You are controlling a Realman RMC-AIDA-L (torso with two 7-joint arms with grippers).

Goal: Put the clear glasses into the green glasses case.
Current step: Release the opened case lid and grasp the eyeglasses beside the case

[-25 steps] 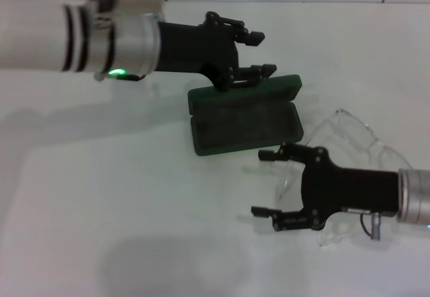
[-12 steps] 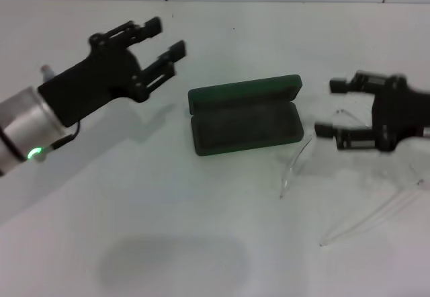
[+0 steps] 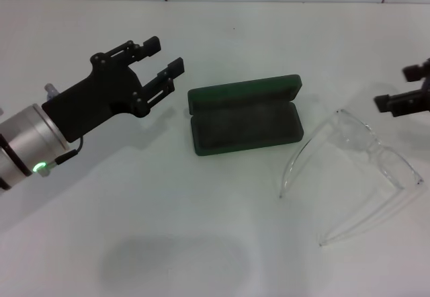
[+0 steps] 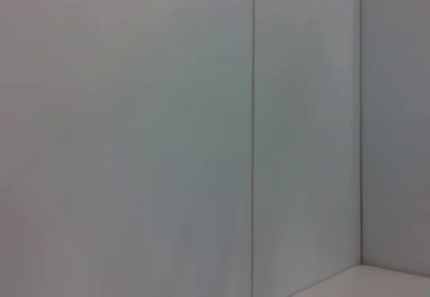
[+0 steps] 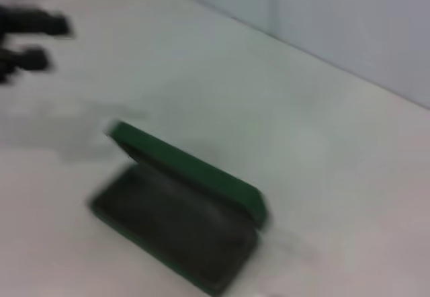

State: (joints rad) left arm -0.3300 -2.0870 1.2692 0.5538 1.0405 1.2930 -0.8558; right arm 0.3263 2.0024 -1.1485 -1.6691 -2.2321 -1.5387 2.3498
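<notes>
Left gripper [image 3: 160, 64] up in air left of green glasses case [image 3: 245, 114], fingers apart, holds nothing. Right gripper [image 3: 406, 87] at far right edge, open, holds nothing. Case open on white table [image 3: 201, 230]. Clear glasses [image 3: 355, 169] lie just right of case.

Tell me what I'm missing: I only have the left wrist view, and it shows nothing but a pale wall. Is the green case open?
Observer: Yes. The green glasses case lies open on the table, lid up, dark lining empty.
Operator: Where are the glasses?
Observer: The clear glasses lie on the table on the robot's right of the case, apart from it, arms unfolded.
Operator: Is either gripper holding anything?
Observer: No. The left gripper hangs open on the case's left side, holding nothing.
Operator: And the right?
Observer: The right gripper is at the head view's right edge, beyond the glasses, open and empty.
</notes>
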